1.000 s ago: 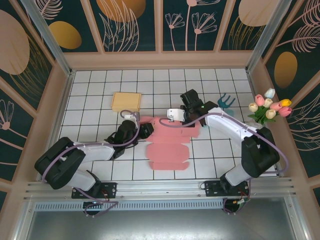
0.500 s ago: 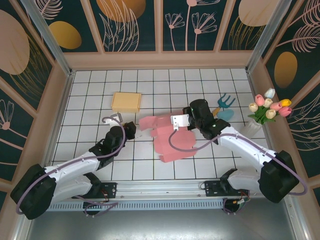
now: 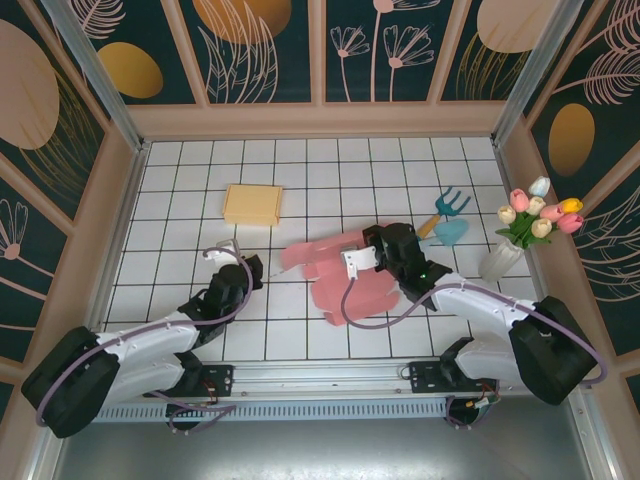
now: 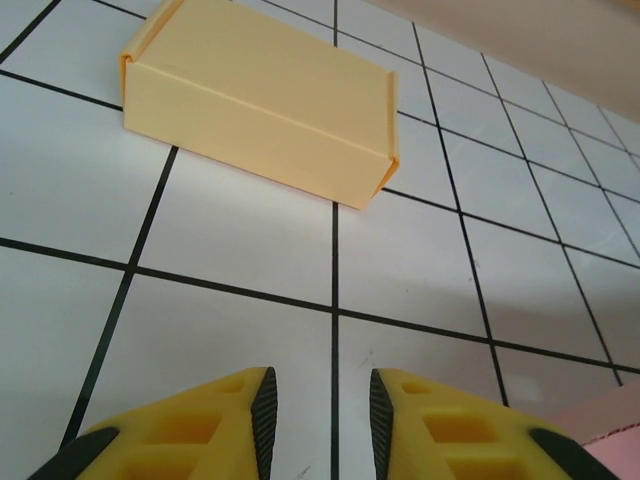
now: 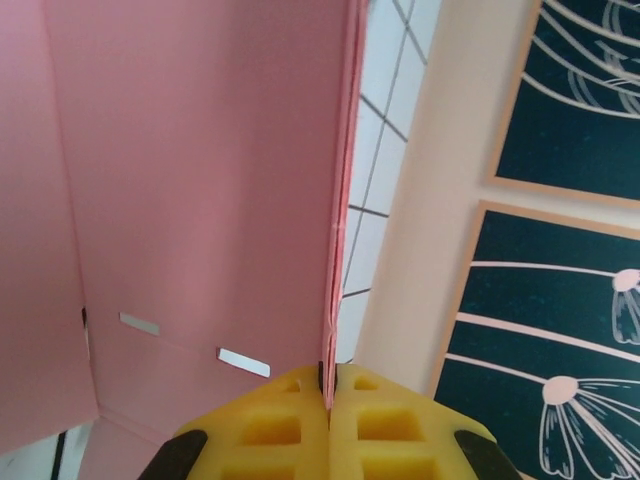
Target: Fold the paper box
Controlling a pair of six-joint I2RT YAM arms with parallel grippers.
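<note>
The paper box is a flat pink die-cut sheet (image 3: 350, 285) lying partly raised near the table's middle. My right gripper (image 3: 380, 243) is shut on one edge of it. In the right wrist view the sheet (image 5: 200, 200) stands on edge, with its thin rim pinched between the yellow fingers (image 5: 328, 385). My left gripper (image 3: 258, 268) hovers left of the sheet and is apart from it. Its jaws (image 4: 322, 400) are open over bare tile with nothing between them. A corner of the pink sheet (image 4: 605, 430) shows at the lower right there.
A folded yellow box (image 3: 252, 203) (image 4: 260, 100) lies at the back left, ahead of my left gripper. A teal hand fork (image 3: 452, 205) and a teal scoop (image 3: 450, 232) lie to the right, beside a vase of tulips (image 3: 530, 225). Wooden walls enclose the tiled table.
My right gripper has lifted the pink sheet slightly by its edge, tilting it up. My left arm has pulled back off the sheet toward the near left.
</note>
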